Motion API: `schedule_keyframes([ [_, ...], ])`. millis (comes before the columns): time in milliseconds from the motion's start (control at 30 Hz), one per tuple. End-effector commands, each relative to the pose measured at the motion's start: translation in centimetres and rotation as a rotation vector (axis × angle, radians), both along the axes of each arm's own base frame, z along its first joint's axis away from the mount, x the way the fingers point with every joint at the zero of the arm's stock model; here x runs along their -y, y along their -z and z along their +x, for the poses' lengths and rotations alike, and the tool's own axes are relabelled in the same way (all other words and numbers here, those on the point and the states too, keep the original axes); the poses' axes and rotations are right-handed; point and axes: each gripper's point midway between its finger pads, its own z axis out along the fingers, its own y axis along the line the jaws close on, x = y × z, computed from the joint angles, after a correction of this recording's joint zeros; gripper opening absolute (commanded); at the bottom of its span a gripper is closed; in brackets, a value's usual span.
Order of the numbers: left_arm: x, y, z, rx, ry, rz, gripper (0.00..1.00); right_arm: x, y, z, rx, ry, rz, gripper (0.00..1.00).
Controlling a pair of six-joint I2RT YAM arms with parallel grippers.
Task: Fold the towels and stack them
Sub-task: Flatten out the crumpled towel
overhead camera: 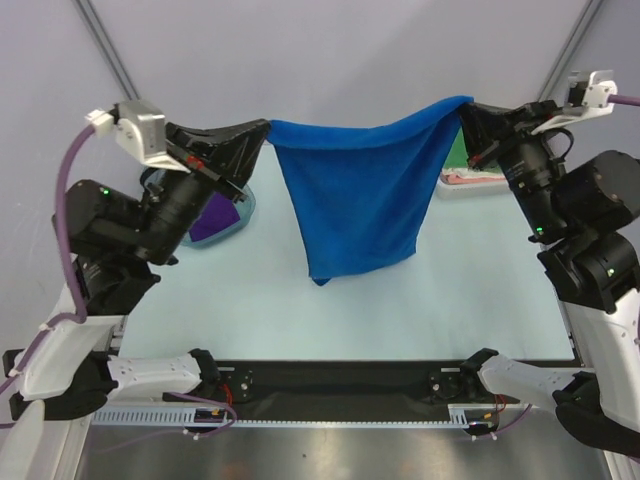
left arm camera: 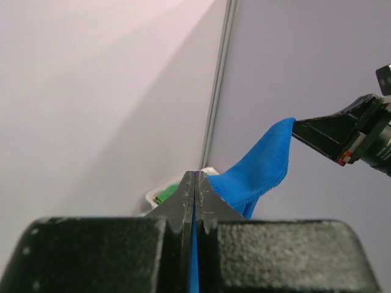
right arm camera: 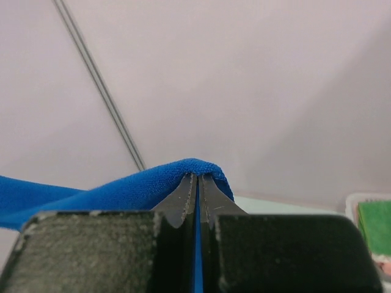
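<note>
The royal blue towel (overhead camera: 358, 190) hangs in the air between my two grippers, its lower end just above the table. My left gripper (overhead camera: 264, 128) is shut on its left top corner; blue cloth (left arm camera: 256, 171) shows between the jaws in the left wrist view. My right gripper (overhead camera: 466, 112) is shut on the right top corner (right arm camera: 153, 183). The dark purple towel (overhead camera: 212, 218) lies in a round bowl behind my left arm. The green towel (overhead camera: 457, 152) lies in a white basket at the back right, also seen in the right wrist view (right arm camera: 374, 226).
The round bluish bowl (overhead camera: 248, 203) sits at the back left. The white basket (overhead camera: 472, 180) at the back right also holds a pinkish item (overhead camera: 462, 176). The pale table (overhead camera: 470, 290) lies under the towel, with a black strip (overhead camera: 340, 378) at the near edge.
</note>
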Motion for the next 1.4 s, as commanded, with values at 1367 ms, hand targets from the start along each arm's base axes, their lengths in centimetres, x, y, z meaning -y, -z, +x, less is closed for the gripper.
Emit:
schedule_keyframes([
  [1367,-2.4,12.1,36.3,-0.351,-0.293,-0.115,0.00,-5.3,16.5,34.6,-0.264,-0.131,-0.021,0.00],
])
